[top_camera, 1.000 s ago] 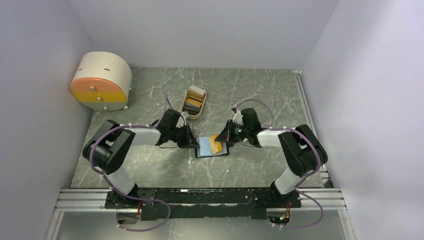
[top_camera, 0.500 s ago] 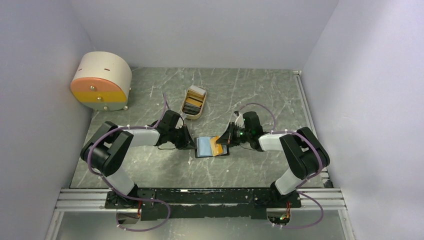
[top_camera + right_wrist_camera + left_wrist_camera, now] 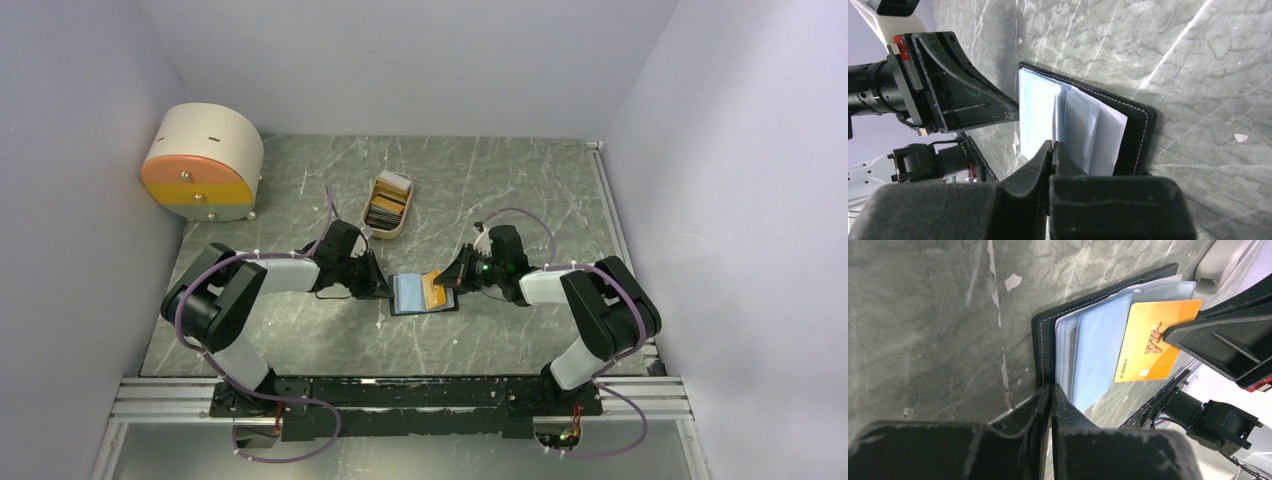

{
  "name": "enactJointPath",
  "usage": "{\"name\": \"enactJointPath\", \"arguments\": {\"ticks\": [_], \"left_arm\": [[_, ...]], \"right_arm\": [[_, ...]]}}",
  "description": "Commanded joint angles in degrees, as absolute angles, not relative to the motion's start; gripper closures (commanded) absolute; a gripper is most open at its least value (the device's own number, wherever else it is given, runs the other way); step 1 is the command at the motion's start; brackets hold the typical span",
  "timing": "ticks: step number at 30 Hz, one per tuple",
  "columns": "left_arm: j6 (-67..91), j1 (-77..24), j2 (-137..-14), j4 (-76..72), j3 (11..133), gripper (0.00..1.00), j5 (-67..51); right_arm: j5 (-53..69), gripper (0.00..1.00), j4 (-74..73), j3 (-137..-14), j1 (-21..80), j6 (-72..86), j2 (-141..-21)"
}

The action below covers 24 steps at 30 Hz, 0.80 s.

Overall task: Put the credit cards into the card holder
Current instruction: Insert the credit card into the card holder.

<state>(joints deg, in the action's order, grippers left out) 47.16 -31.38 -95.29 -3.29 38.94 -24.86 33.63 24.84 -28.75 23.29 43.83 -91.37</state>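
- Lying open on the grey marbled table (image 3: 520,190), the card holder (image 3: 410,295) sits between the two arms, black cover down and pale blue pocket leaves facing up.
- The right gripper (image 3: 1053,147) has its jaws pressed together on a gold card (image 3: 1148,345), pinching it at the end that points away from the holder.
- This card rests at a slant over the blue leaves on the right half of the holder. The pictures do not show whether its edge has gone into a pocket.
- The left gripper (image 3: 1050,390) has its jaws closed with no visible gap. Its tips are at the left edge of the holder, right where the black cover meets the leaves.
- Whether those tips pinch a leaf or only press against the edge cannot be told.
- The two grippers face each other across the holder, near but apart.
- Farther back on the table stands a beige oblong tray (image 3: 385,233), with the other cards (image 3: 388,205) stacked in it.
- A beige-and-orange round box (image 3: 203,160) sits in the far left corner, well away from the holder.
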Motion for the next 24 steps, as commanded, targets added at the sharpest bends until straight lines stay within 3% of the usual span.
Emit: {"name": "enactJointPath", "arguments": {"ticks": [1, 24], "left_arm": [[45.7, -31.9, -96.5, -0.6, 37.3, 0.87, -24.1], [45.4, -32.6, -97.7, 0.1, 38.5, 0.87, -24.3]], "right_arm": [[32.6, 1.0, 28.3, -27.7, 22.7, 45.2, -91.9], [33.6, 1.0, 38.7, -24.7, 22.6, 51.0, -95.7]]}}
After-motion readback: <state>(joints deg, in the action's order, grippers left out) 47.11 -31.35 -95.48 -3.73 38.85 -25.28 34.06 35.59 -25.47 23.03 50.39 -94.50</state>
